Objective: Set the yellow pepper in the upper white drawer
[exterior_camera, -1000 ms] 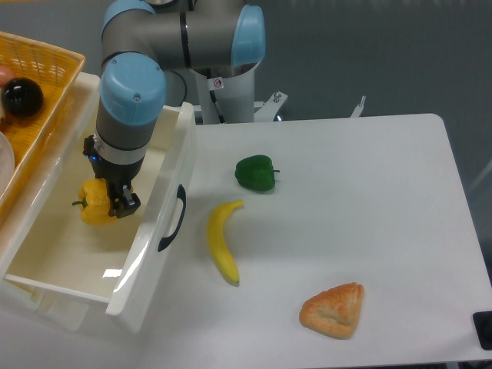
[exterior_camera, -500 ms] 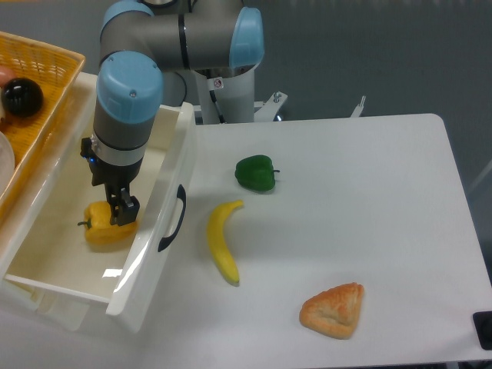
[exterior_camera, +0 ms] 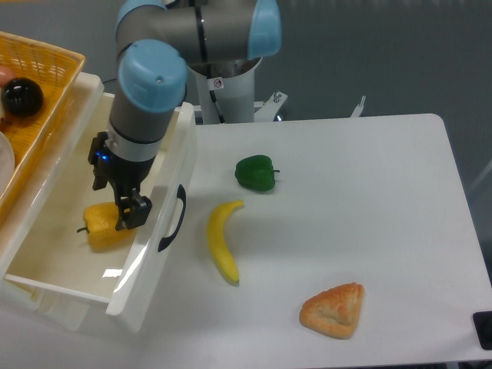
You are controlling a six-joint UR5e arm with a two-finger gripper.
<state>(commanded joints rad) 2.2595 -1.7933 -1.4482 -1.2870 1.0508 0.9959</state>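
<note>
The yellow pepper (exterior_camera: 100,229) lies on its side on the floor of the upper white drawer (exterior_camera: 142,261), stem pointing left, near the front wall with the dark handle (exterior_camera: 174,218). My gripper (exterior_camera: 125,217) hangs inside the drawer just above and right of the pepper. Its dark finger (exterior_camera: 131,213) overlaps the pepper's upper right edge. The jaws look open and the pepper rests on the drawer floor by itself. The second finger shows plainly to the left of the wrist.
A yellow woven basket (exterior_camera: 46,77) with a black ball (exterior_camera: 21,97) stands left of the drawer. On the table lie a green pepper (exterior_camera: 256,173), a banana (exterior_camera: 223,242) and a pastry (exterior_camera: 334,309). The arm's base (exterior_camera: 231,88) is behind the drawer.
The gripper lowered the yellow pepper onto the drawer floor and let go. It has since shifted right and up a little while the pepper stays lying on the floor.
</note>
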